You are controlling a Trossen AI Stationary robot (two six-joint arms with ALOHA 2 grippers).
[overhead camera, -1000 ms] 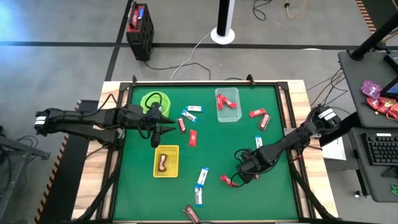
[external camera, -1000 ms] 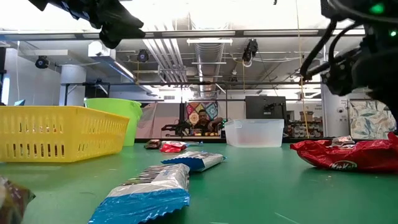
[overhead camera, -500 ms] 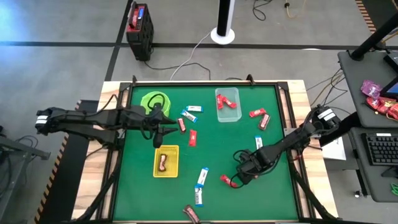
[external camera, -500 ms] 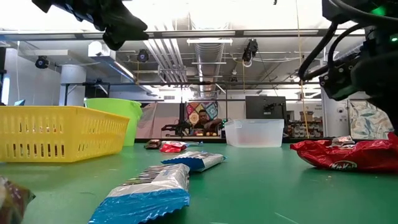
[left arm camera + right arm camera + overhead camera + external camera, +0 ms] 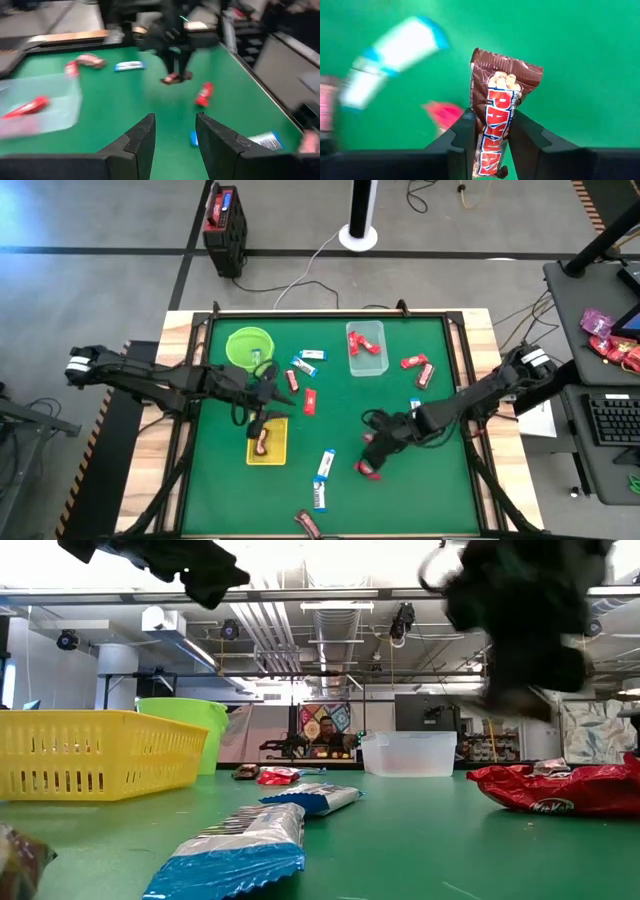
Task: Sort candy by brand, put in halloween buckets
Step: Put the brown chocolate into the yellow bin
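Gripping a brown bar [image 5: 502, 117] between its two fingers [image 5: 465, 135], the right gripper [image 5: 372, 442] hung above the green table [image 5: 440, 490], right of centre, with a red bar [image 5: 367, 470] on the mat just below it. In the right wrist view the brown bar's long axis ran straight out along the fingers, its crimped free end pointing away from the wrist. The left gripper [image 5: 262, 395] hovered at the rim of the yellow basket [image 5: 267, 440], fingers [image 5: 142, 137] parted with nothing between them; a brown bar [image 5: 263, 438] lay in the basket lengthwise. The lime bucket [image 5: 248, 345] stood beyond the basket, and the clear tub [image 5: 366, 348] held red bars. Blue-and-white bars [image 5: 324, 464] lay near the front edge, long axes running roughly front to back, and another brown bar [image 5: 308, 523] lay slanted at the front edge.
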